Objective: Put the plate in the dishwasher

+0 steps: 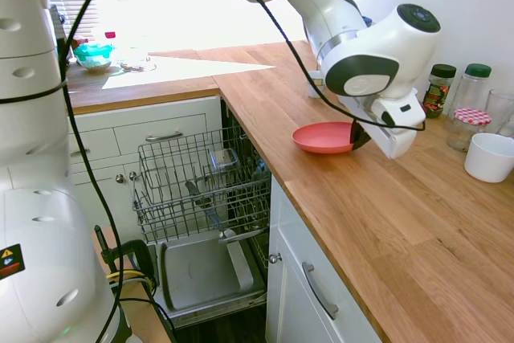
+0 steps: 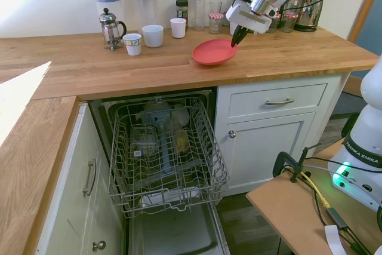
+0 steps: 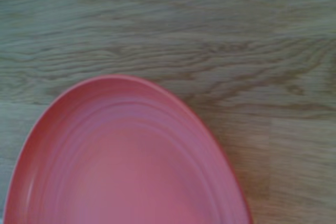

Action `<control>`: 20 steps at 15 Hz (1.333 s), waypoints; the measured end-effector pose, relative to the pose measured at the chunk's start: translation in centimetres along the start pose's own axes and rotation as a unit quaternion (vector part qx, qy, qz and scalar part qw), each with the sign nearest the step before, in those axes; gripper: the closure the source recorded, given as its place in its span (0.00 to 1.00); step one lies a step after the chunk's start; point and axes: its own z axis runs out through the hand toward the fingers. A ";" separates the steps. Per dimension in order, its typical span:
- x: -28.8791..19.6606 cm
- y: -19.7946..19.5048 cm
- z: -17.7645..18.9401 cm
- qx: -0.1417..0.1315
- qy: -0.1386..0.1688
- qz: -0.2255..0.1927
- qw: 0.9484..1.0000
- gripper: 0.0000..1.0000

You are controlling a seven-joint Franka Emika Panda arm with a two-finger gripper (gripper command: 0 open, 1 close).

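Plainly, the plate point(image 2: 213, 52) is round, shallow, coral-red.

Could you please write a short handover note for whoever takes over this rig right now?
Hand: shut on the rim of the plate, at the side nearest the jars.
Plate: at the worktop, near its front edge, to the right of the dishwasher opening; whether it is lifted clear is hard to tell.
Dishwasher: door down, wire rack pulled out, a few items already in it.
Done: plate gripped.
Left: carry it over and set it in the rack.
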 end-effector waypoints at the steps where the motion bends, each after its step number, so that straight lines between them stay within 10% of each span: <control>1: -1.0 -0.5 -0.9 0.004 0.003 -0.009 1.000 1.00; 7: -17.4 -7.4 -2.5 -0.016 0.071 -0.104 0.992 1.00; 12: -31.2 -10.2 -1.3 -0.034 0.121 -0.195 0.973 1.00; 17: -43.4 -9.5 2.5 -0.072 0.180 -0.289 0.937 1.00; 20: -49.4 -9.2 4.6 -0.057 0.243 -0.344 0.905 1.00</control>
